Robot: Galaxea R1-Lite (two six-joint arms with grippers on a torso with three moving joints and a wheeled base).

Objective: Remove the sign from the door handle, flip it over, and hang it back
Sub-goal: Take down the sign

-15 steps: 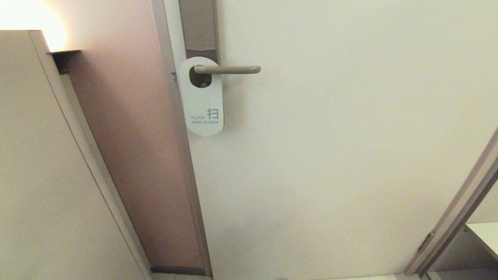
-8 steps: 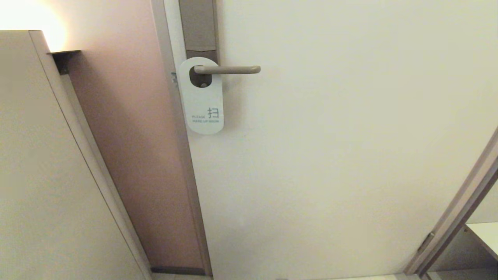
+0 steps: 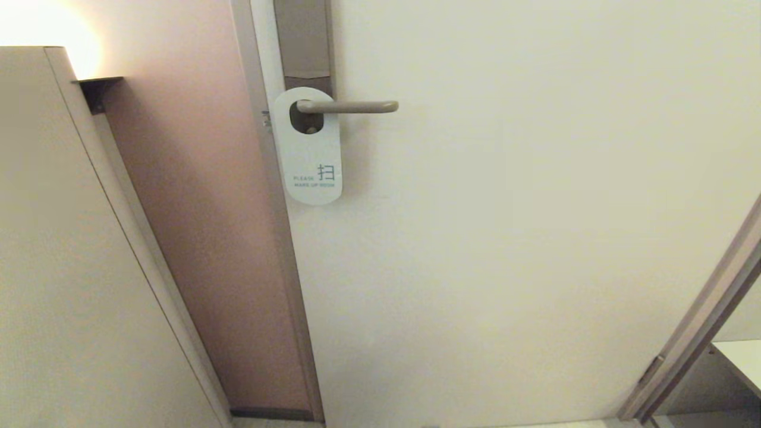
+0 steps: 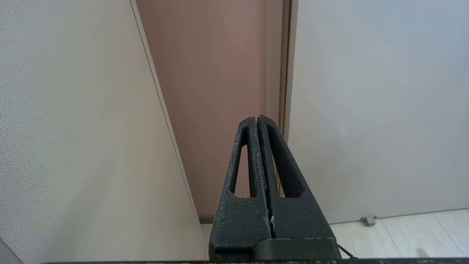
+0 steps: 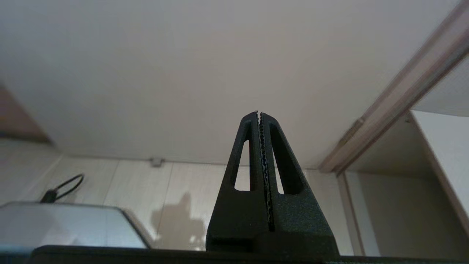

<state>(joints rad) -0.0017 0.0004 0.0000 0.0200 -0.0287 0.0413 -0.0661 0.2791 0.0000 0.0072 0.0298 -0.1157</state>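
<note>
Sign (image 3: 310, 156), white round-ended card, "PLEASE MAKE UP ROOM" face out, hangs upright by its hole on door handle (image 3: 351, 107), at the lever's plate end. Handle horizontal, beige-grey.

Sign (image 3: 309, 148), white face outward: Chinese character "扫" beside "PLEASE", with "MAKE UP ROOM" beneath, in teal print.
</note>
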